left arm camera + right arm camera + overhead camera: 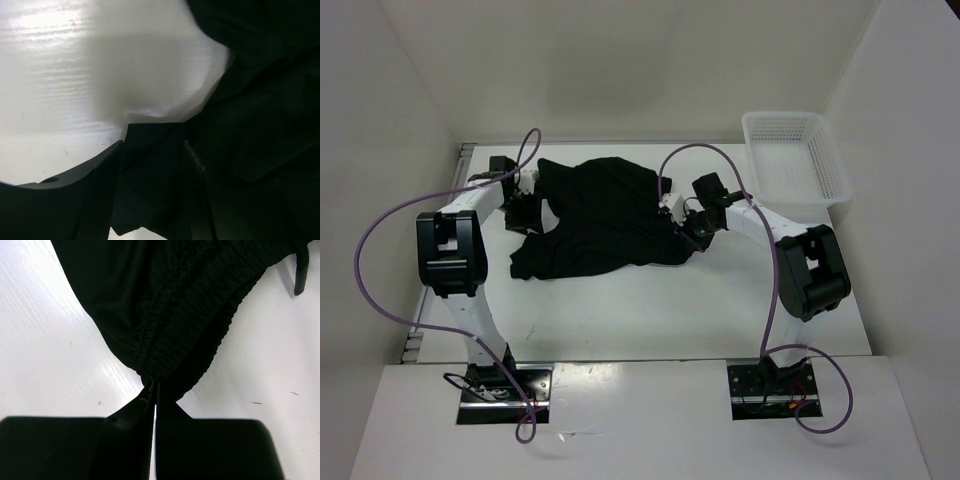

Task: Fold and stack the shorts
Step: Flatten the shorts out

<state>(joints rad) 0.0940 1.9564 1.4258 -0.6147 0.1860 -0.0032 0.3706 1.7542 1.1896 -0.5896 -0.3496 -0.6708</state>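
We see one counter [650, 310] and one pair of shorts [600, 215].
The counter is smooth and white. The soft black shorts lie crumpled near its far edge, and one white mesh basket [795, 155] sits at the far right corner. Of two claws, the right claw [154, 389] pinches the ruched waistband. The left claw [154, 146] narrowly straddles cloth, but we cannot tell whether it grips.

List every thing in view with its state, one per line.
shorts: unfolded, crumpled on the table
left gripper: open, fabric edge between its fingers
right gripper: shut on the shorts
basket: upright, empty
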